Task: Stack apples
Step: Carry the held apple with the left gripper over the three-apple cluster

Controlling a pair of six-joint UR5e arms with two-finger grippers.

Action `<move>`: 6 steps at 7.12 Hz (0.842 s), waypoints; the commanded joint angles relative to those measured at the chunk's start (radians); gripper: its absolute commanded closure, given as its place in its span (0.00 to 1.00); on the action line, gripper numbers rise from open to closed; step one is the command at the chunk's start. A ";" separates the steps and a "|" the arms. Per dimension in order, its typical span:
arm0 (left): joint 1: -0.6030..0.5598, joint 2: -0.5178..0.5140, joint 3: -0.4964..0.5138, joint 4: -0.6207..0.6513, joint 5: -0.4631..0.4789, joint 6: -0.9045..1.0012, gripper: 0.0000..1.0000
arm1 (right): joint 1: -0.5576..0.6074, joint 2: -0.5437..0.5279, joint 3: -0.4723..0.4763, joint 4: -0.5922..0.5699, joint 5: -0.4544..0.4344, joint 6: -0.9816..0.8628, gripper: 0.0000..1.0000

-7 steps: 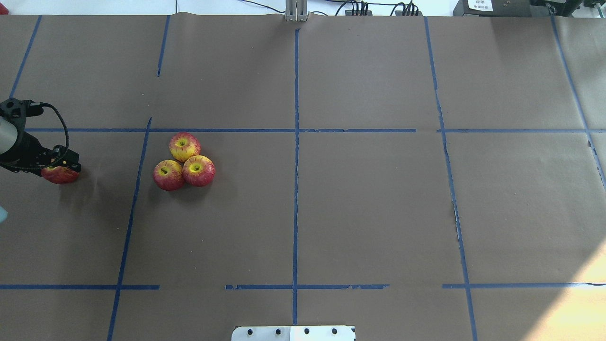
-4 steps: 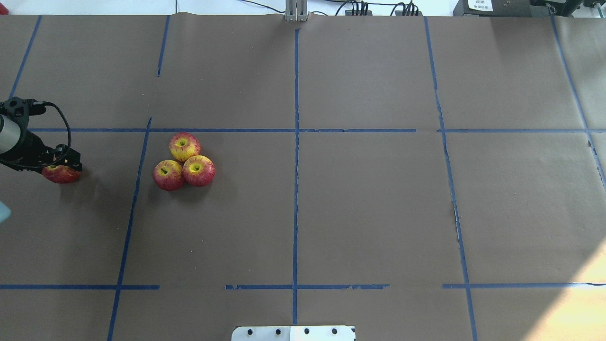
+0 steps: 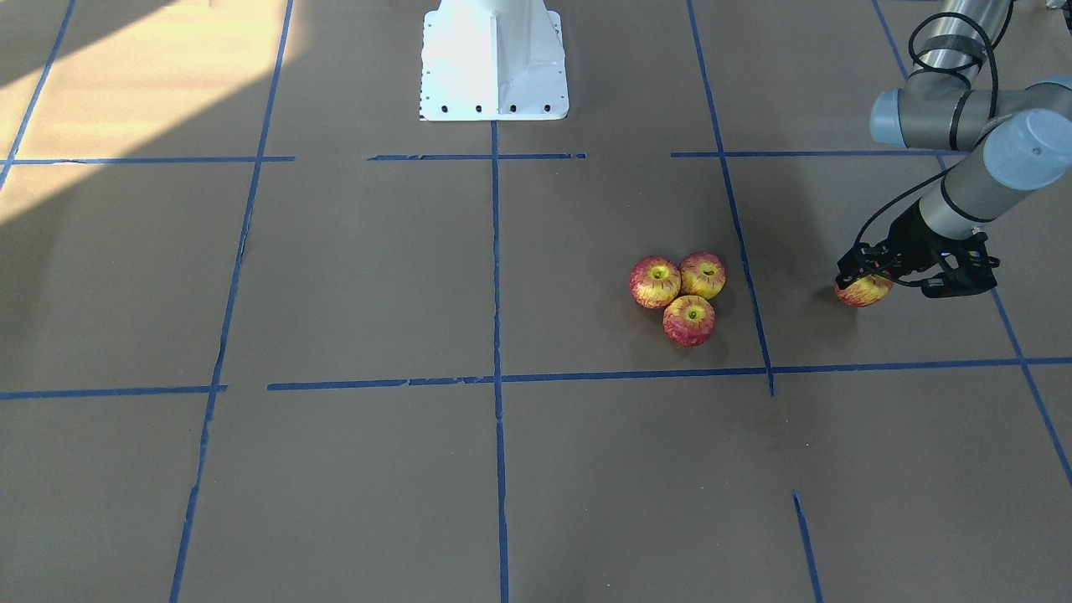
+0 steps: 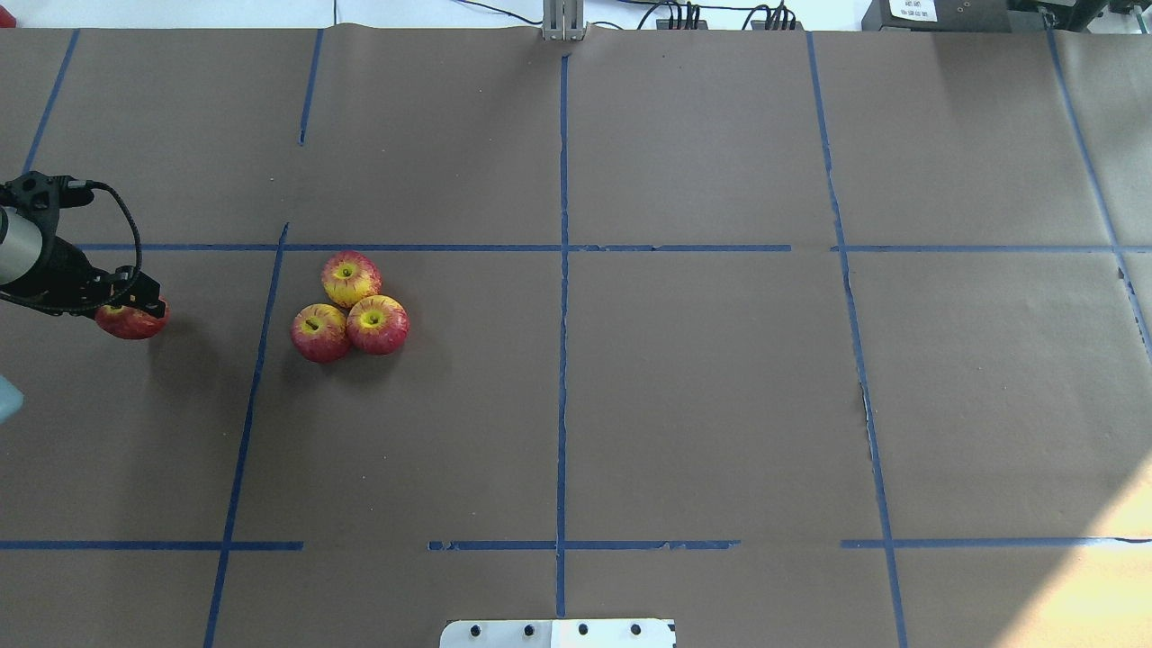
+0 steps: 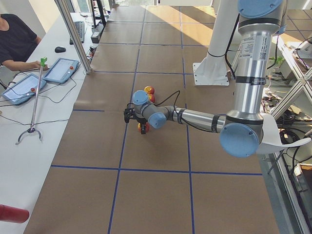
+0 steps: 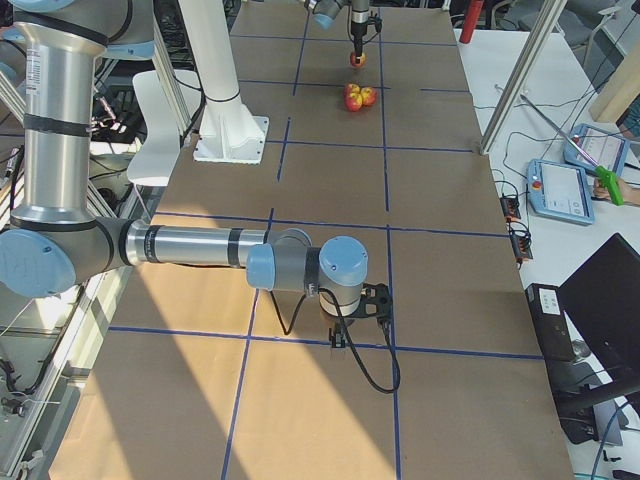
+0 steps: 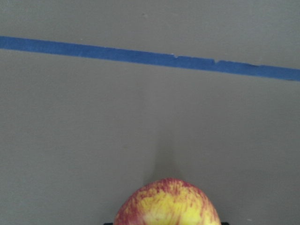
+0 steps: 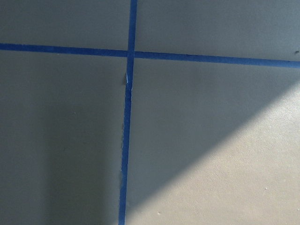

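The left gripper (image 4: 131,306) is clamped on 1 small glossy red-and-yellow apple (image 4: 133,323), well left of the 3 touching apples (image 4: 377,324). Carry it high, centre it over their middle hollow, then lower gently. I cannot tell how the right gripper (image 6: 376,306) stands.

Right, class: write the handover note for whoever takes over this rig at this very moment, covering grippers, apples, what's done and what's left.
Left gripper: shut on the fourth apple at the robot's left end of the table, seemingly just off the surface.
Right gripper: over bare table at the other end; cannot tell whether it is open or shut.
The three apples sit touching in a triangle on the table.
Done: base formed, fourth apple gripped.
Left: set it on top of the three.
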State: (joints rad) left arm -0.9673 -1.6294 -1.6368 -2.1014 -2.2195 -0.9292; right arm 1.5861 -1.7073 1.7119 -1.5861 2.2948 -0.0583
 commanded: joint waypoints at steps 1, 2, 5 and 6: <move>-0.001 -0.051 -0.078 0.003 -0.003 -0.139 1.00 | 0.000 0.000 0.000 0.000 0.000 0.000 0.00; 0.001 -0.106 -0.080 0.006 -0.003 -0.245 1.00 | 0.000 0.000 0.000 0.000 0.000 0.000 0.00; 0.094 -0.220 -0.078 0.011 0.000 -0.480 1.00 | 0.000 0.000 0.000 0.000 0.000 0.000 0.00; 0.111 -0.252 -0.083 0.059 0.001 -0.519 1.00 | 0.000 0.000 0.000 0.000 0.000 0.000 0.00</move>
State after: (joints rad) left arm -0.8906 -1.8402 -1.7173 -2.0798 -2.2200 -1.3812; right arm 1.5861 -1.7073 1.7119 -1.5861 2.2948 -0.0579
